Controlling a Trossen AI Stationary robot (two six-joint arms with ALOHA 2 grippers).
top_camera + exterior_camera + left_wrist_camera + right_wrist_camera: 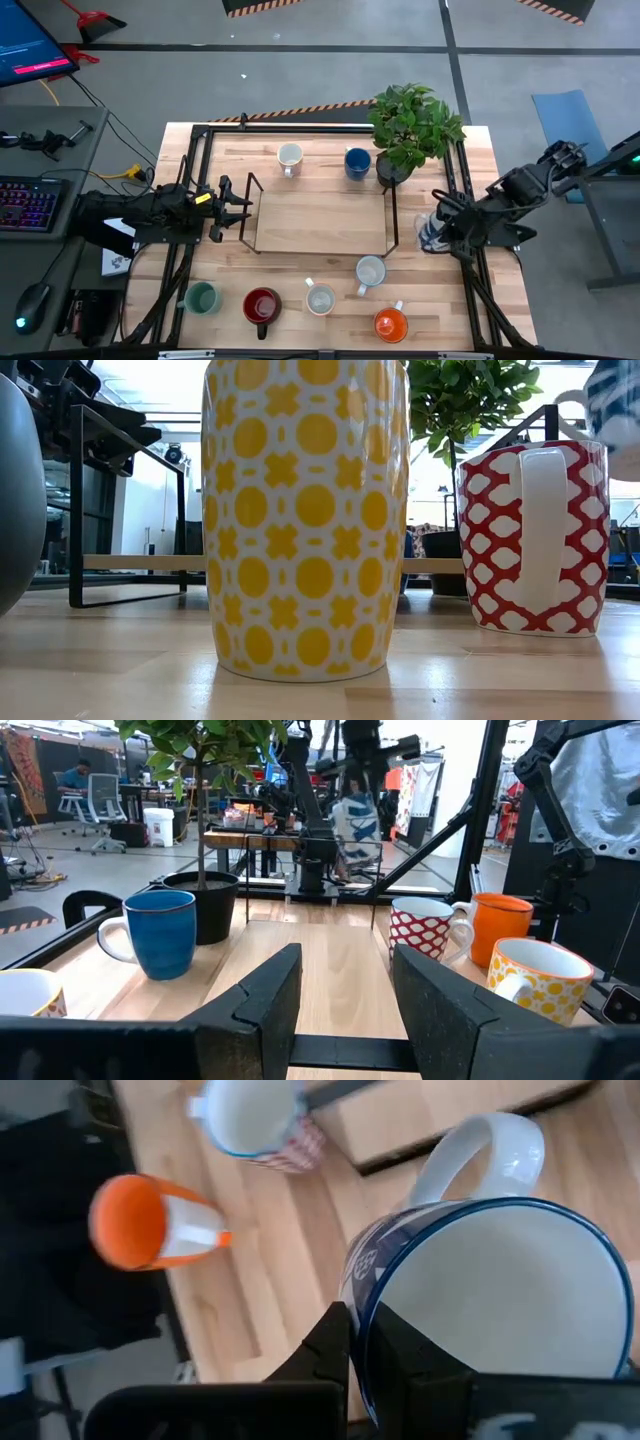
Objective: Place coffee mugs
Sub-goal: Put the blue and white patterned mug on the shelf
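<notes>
1. The right gripper (362, 1350) is at the 3 o'clock edge of the table (330, 275). Its fingers pinch the rim of a blue-patterned white mug (480, 1300), one finger inside the wall and one outside.
2. The held mug (432, 232) is clear of the raised wooden platform (320, 215), which occupies the table centre.
3. The left gripper (232, 205) is at 9 o'clock, just beside the platform's edge. Its fingers (255, 1005) are spread, with nothing between them.
4. Two mugs stand at 12 o'clock: a cream mug (290, 157) and a blue mug (357, 162), the latter just beside the potted plant (410, 130).
5. Five mugs stand from 5 to 7 o'clock: a teal mug (202, 298), a dark red mug (262, 305), a yellow-patterned mug (320, 299), a red-patterned mug (370, 271) and an orange mug (390, 324).
</notes>
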